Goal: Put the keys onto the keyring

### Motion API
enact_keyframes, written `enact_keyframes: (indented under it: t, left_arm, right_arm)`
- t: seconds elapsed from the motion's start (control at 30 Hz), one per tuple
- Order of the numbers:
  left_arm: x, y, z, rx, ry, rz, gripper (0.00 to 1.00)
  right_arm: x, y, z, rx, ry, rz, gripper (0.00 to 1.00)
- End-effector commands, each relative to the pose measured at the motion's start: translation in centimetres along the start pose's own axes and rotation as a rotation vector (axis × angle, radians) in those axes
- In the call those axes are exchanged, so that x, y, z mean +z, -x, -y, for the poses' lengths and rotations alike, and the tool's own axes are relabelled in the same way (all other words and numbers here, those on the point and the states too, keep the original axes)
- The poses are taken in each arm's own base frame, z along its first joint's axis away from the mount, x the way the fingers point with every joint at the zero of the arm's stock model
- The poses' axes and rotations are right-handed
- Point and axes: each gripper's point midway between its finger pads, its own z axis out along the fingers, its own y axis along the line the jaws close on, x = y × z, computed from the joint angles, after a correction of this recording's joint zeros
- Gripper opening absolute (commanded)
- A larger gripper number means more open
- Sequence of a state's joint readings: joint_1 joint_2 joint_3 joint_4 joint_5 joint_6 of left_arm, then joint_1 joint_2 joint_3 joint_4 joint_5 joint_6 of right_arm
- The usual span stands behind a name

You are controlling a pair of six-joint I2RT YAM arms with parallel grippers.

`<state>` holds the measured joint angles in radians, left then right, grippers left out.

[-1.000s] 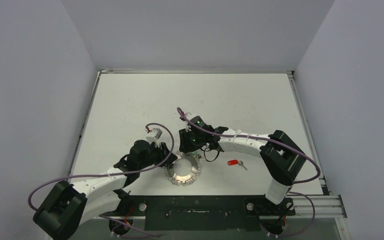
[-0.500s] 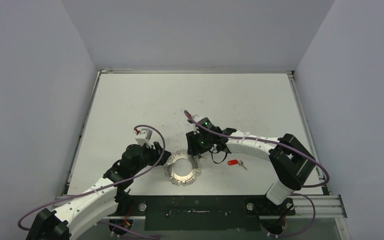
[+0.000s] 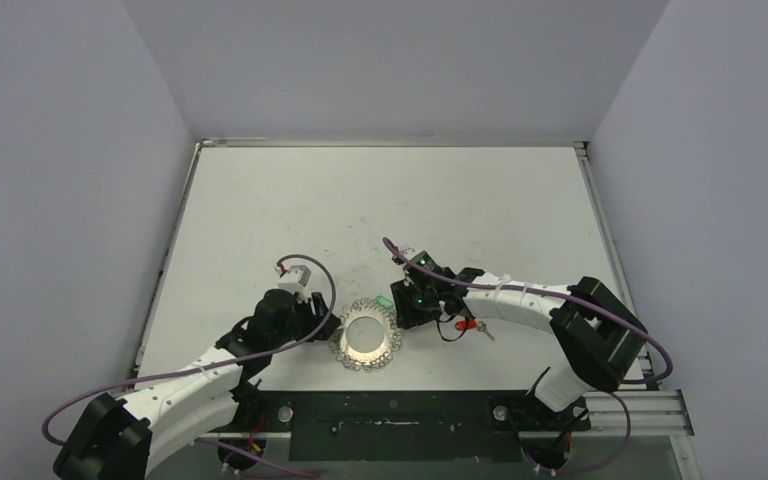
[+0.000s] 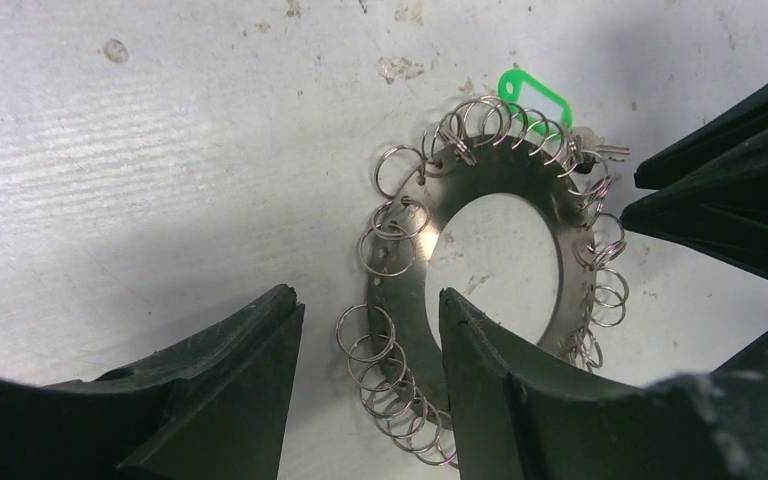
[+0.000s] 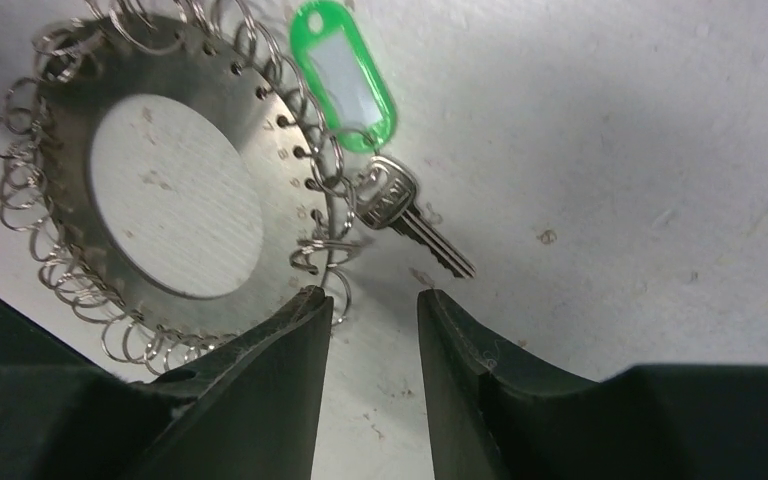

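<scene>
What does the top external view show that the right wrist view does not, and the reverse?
Only top external: the red-tagged key, lying right of the keyring. Only right wrist: the toothed blade of the green-tagged key. Both: the keyring and the green tag.

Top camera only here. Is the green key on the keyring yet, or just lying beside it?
Observer: The right wrist view shows the green key with its head overlapping a wire loop at the edge of the keyring. I cannot tell whether it is threaded.
Operator: Is it being held?
Observer: No. The right fingers are open and empty.
Operator: And the other side?
Observer: The left wrist view shows the left fingers open, straddling the keyring's rim.
</scene>
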<state>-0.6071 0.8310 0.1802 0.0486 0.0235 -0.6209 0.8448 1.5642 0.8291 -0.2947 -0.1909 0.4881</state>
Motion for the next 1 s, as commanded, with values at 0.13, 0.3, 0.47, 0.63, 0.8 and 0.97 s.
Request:
enact_keyframes:
  t: [0.13, 0.3, 0.47, 0.63, 0.8, 0.97]
  left_arm:
    - [0.5, 0.3, 2.1, -0.008, -0.08, -0.025, 0.44]
    - [0.5, 0.0, 2.3, -0.008, -0.09, -0.042, 0.38]
    - [0.3, -0.6, 2.7, -0.005, -0.11, -0.054, 0.28]
    - [0.2, -1.4, 3.7, -0.004, -0.148, -0.076, 0.19]
    - [0.3, -1.6, 5.4, 0.033, -0.182, -0.09, 0.18]
    - [0.6, -1.7, 7.9, 0.116, -0.244, -0.092, 0.21]
  right_arm:
    - [0.1, -0.9, -0.8, 0.076, 0.053, 0.004, 0.31]
    - [1.4, 0.4, -1.7, 0.069, 0.089, 0.011, 0.22]
    - [1.9, 2.7, -2.3, 0.051, 0.104, 0.041, 0.15]
    - [2.7, 6.4, -2.6, 0.049, 0.121, 0.088, 0.12]
    - [4.7, 8.8, -4.0, 0.045, 0.173, 0.075, 0.1]
    - [5.8, 9.9, -5.3, 0.021, 0.21, 0.051, 0.11]
